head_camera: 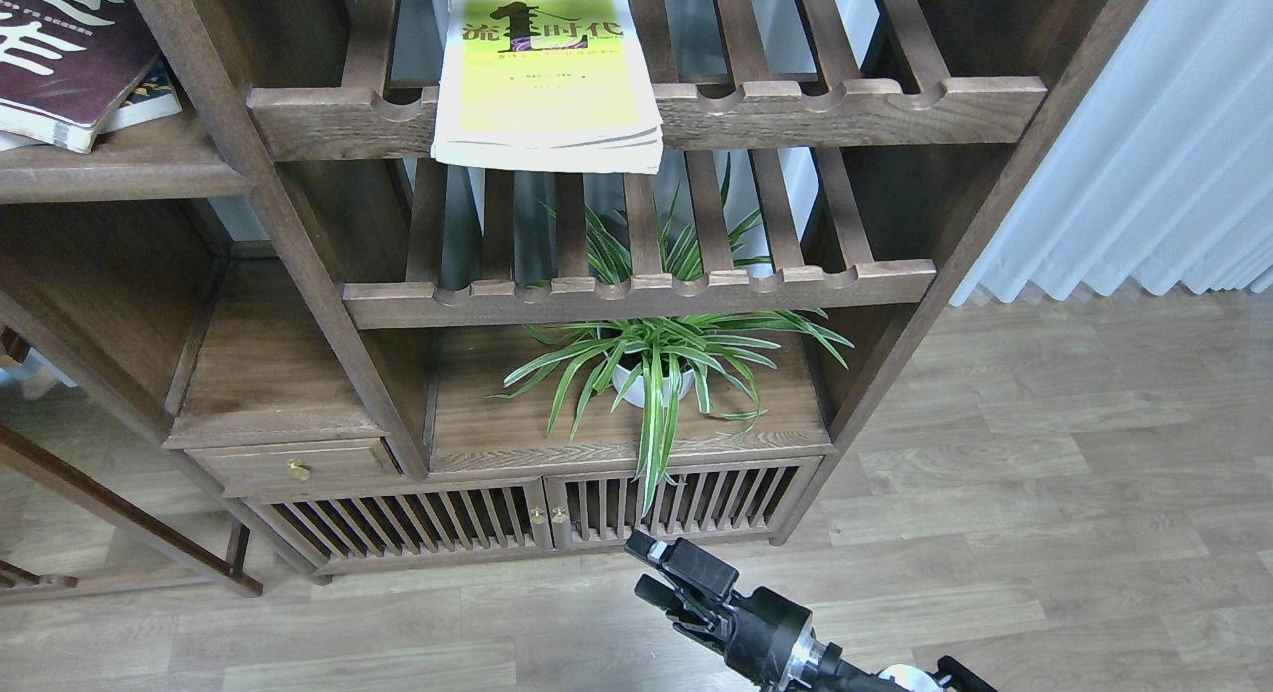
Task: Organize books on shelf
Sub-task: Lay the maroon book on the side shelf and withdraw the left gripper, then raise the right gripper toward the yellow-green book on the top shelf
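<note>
A yellow-green book (547, 76) with a black Chinese title lies flat on the upper slatted rack, its front edge overhanging the notched rail. A thick maroon book (60, 56) with large white characters lies on the solid dark-brown shelf (119, 170) at the top left. It rests on a smaller book (151, 97), of which only a colourful corner shows. My right gripper (640, 565) is low at the bottom centre, over the floor in front of the cabinet. It is open and empty, pointing up-left, far below the books. My left gripper is out of view.
A lower slatted rack (636, 292) sits under the upper one. A spider plant in a white pot (651, 369) stands on the cabinet top, its leaves hanging over the slatted doors (537, 518). A white curtain (1144, 175) hangs at the right, above the wooden floor (1044, 493).
</note>
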Action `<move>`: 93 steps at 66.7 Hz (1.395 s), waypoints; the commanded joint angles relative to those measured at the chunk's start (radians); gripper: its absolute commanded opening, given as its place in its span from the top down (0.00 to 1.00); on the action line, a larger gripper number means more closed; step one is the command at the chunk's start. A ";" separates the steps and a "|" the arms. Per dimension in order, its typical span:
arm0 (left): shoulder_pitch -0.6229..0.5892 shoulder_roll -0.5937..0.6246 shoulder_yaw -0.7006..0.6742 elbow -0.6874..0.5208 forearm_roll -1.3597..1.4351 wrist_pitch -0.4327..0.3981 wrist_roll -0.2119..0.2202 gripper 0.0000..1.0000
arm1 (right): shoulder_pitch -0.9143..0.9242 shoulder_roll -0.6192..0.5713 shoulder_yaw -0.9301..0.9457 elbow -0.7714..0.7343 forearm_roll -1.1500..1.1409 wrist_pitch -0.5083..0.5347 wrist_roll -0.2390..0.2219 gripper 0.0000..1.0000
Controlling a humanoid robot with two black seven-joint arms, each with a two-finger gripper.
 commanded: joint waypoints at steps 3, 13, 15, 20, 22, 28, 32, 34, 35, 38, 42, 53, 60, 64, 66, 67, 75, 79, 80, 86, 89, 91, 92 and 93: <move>0.034 0.008 0.169 -0.001 -0.006 0.000 -0.033 0.01 | 0.001 0.000 0.004 0.011 0.003 0.000 0.000 0.01; 0.094 -0.012 0.265 -0.001 -0.014 0.000 -0.156 0.01 | 0.010 0.000 0.038 0.067 0.003 0.000 0.000 0.01; 0.120 -0.027 0.268 -0.003 -0.023 0.000 -0.185 0.01 | 0.013 0.000 0.052 0.076 0.003 0.000 0.000 0.01; 0.185 -0.079 0.266 -0.001 -0.063 0.000 -0.234 0.01 | 0.020 0.000 0.081 0.096 0.003 0.000 0.000 0.01; 0.211 -0.105 0.265 -0.001 -0.090 0.000 -0.245 0.01 | 0.025 0.000 0.095 0.108 0.003 0.000 0.000 0.01; 0.297 -0.222 0.260 0.002 -0.208 0.000 -0.259 0.01 | 0.054 0.000 0.142 0.157 0.003 0.000 0.000 0.01; 0.341 -0.278 0.249 0.006 -0.262 0.000 -0.259 0.01 | 0.070 0.000 0.154 0.179 0.003 0.000 0.000 0.01; 0.373 -0.314 0.233 0.009 -0.288 0.000 -0.257 0.01 | 0.082 0.000 0.162 0.196 0.002 0.000 0.000 0.01; 0.382 -0.323 0.226 0.009 -0.294 0.000 -0.257 0.01 | 0.085 0.000 0.164 0.200 0.002 0.000 0.000 0.01; 0.425 -0.363 0.197 0.016 -0.311 0.000 -0.257 0.01 | 0.097 0.000 0.167 0.217 0.002 0.000 0.000 0.01; 0.516 -0.436 0.132 0.042 -0.316 0.000 -0.255 0.01 | 0.119 0.000 0.167 0.248 0.002 0.000 0.000 0.01; 0.711 -0.614 -0.053 0.134 -0.296 0.000 -0.242 0.01 | 0.165 -0.025 0.168 0.306 0.002 0.000 0.000 0.01; 0.777 -0.685 -0.108 0.180 -0.253 0.000 -0.240 0.01 | 0.188 -0.037 0.168 0.334 0.002 0.000 0.000 0.01; 0.803 -0.713 -0.117 0.200 -0.229 0.000 -0.240 0.01 | 0.211 -0.043 0.168 0.344 0.002 -0.019 0.000 0.01; 0.812 -0.728 -0.117 0.204 -0.222 0.000 -0.240 0.01 | 0.230 -0.045 0.168 0.346 0.002 -0.039 0.000 0.01; 0.814 -0.730 -0.117 0.206 -0.221 0.000 -0.240 0.01 | 0.237 -0.045 0.168 0.347 0.002 -0.044 0.000 0.01; 0.827 -0.748 -0.119 0.209 -0.218 0.000 -0.240 0.01 | 0.332 -0.043 0.168 0.349 0.000 -0.125 0.000 0.01; 0.832 -0.748 -0.119 0.209 -0.219 0.000 -0.242 0.01 | 0.367 -0.040 0.168 0.351 0.000 -0.160 0.000 0.01; 0.834 -0.748 -0.119 0.209 -0.219 0.000 -0.242 0.01 | 0.372 -0.038 0.168 0.351 -0.001 -0.165 0.000 0.01; 0.846 -0.748 -0.120 0.210 -0.218 0.000 -0.242 0.01 | 0.407 -0.035 0.167 0.351 -0.003 -0.200 0.000 0.01; 0.850 -0.748 -0.122 0.210 -0.219 0.000 -0.240 0.01 | 0.424 -0.035 0.167 0.351 -0.005 -0.217 0.000 0.01; 0.855 -0.748 -0.122 0.210 -0.218 0.000 -0.240 0.01 | 0.436 -0.034 0.167 0.352 -0.005 -0.228 0.000 0.01; 0.857 -0.748 -0.120 0.210 -0.219 0.000 -0.240 0.01 | 0.439 -0.034 0.167 0.352 -0.005 -0.229 0.000 0.01; 0.861 -0.749 -0.120 0.210 -0.218 0.000 -0.240 0.01 | 0.447 -0.034 0.167 0.352 -0.005 -0.237 0.000 0.01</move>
